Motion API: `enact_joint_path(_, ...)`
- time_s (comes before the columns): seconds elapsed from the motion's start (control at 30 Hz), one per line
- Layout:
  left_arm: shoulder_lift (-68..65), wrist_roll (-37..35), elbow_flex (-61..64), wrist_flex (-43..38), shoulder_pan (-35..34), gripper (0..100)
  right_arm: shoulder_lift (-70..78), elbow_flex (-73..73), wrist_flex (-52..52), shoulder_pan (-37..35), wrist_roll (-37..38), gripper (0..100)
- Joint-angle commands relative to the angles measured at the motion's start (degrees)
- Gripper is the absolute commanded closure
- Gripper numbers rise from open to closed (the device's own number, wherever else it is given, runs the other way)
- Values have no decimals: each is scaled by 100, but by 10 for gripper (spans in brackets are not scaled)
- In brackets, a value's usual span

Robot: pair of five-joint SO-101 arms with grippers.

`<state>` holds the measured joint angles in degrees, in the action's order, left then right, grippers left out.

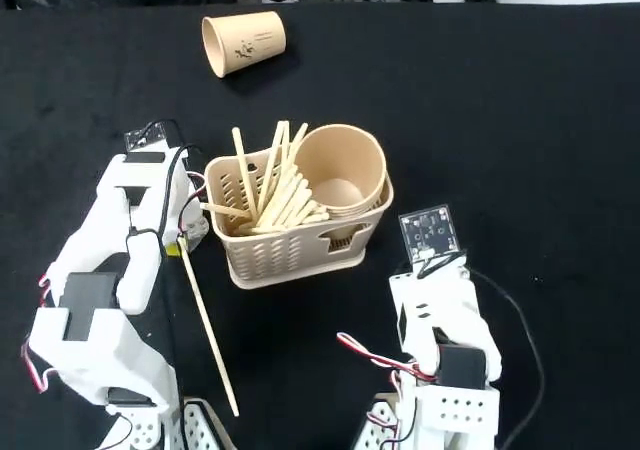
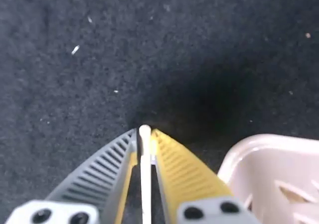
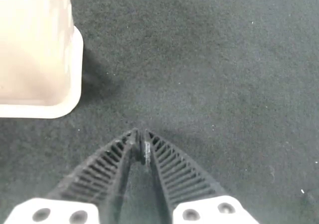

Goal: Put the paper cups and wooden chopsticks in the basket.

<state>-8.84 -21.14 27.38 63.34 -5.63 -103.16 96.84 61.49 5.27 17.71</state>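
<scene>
Black cloth covers the counter (image 1: 520,120); the basket (image 1: 300,255) holds chopsticks (image 1: 275,185) and stacked cups (image 1: 340,165), with one paper cup (image 1: 243,42) tipped over well behind it. The left gripper (image 2: 144,134) has its jaws clamped on a single chopstick (image 1: 208,330) beside the basket. The right gripper (image 3: 139,137) has its jaws closed on nothing.

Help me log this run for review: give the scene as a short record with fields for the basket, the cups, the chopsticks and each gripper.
Basket: beige slotted plastic basket, mid-table, holding a bundle of wooden chopsticks and upright nested paper cups
Loose cup: tan paper cup on its side, far part of the black cloth table
Left gripper: shut on a single wooden chopstick, beside the basket
Right gripper: shut, empty, near the basket
Left to do: held chopstick, loose cup
</scene>
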Motion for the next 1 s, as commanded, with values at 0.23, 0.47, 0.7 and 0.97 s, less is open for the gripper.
enact_joint_path(0.23, 26, 88, -1121, 835, -532, 970, -286, -22, 44, -70, 0, 987)
enact_joint_path(0.47, 360, 88, -2264, 1591, -804, 970, -286, -22, 44, -70, 0, 987)
enact_joint_path(0.7, 2523, 88, -3468, 1670, -857, 971, -286, -22, 44, -70, 0, 987)
enact_joint_path(0.97, 5178, 607, -4040, -26, -840, 971, -286, -22, 44, -79, 0, 987)
